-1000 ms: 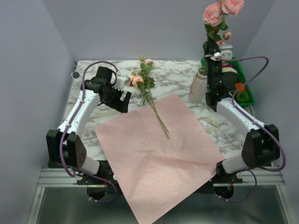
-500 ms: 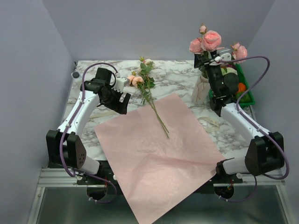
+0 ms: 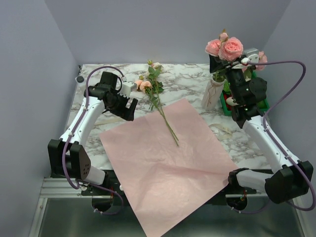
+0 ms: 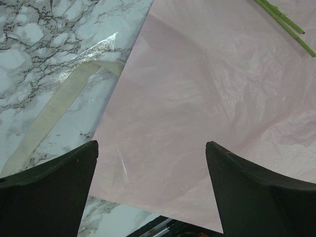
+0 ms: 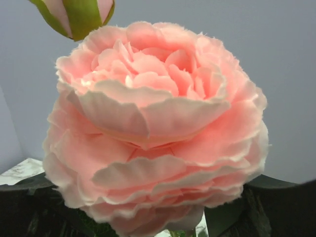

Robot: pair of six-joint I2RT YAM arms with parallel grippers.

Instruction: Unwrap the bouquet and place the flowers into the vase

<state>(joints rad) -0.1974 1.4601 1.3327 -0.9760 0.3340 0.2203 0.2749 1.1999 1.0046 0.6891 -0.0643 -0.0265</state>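
The bouquet's pink paper sheet [image 3: 168, 163] lies spread flat, and its cream ribbon [image 4: 54, 111] rests on the marble beside it. One sprig of the flowers [image 3: 157, 96] lies across the sheet's far corner; its green stems [image 4: 284, 24] show in the left wrist view. Pink roses [image 3: 225, 48] stand in the whitish marbled vase [image 3: 211, 94] at the back right. My right gripper [image 3: 217, 63] is open just behind those blooms, and a large pink rose [image 5: 153, 128] fills its view between the spread jaws [image 5: 153, 182]. My left gripper [image 3: 129, 103] hangs open over the sheet's edge [image 4: 152, 148], holding nothing.
A green tray [image 3: 262, 102] with plastic vegetables sits behind the right arm at the table's right edge. A small dark object [image 3: 79, 79] lies at the back left corner. The paper overhangs the table's near edge. Grey walls close in on three sides.
The right gripper has opened and let go of the pink roses, which dropped lower into the vase. The right arm shifted to the right. The left arm stayed still.
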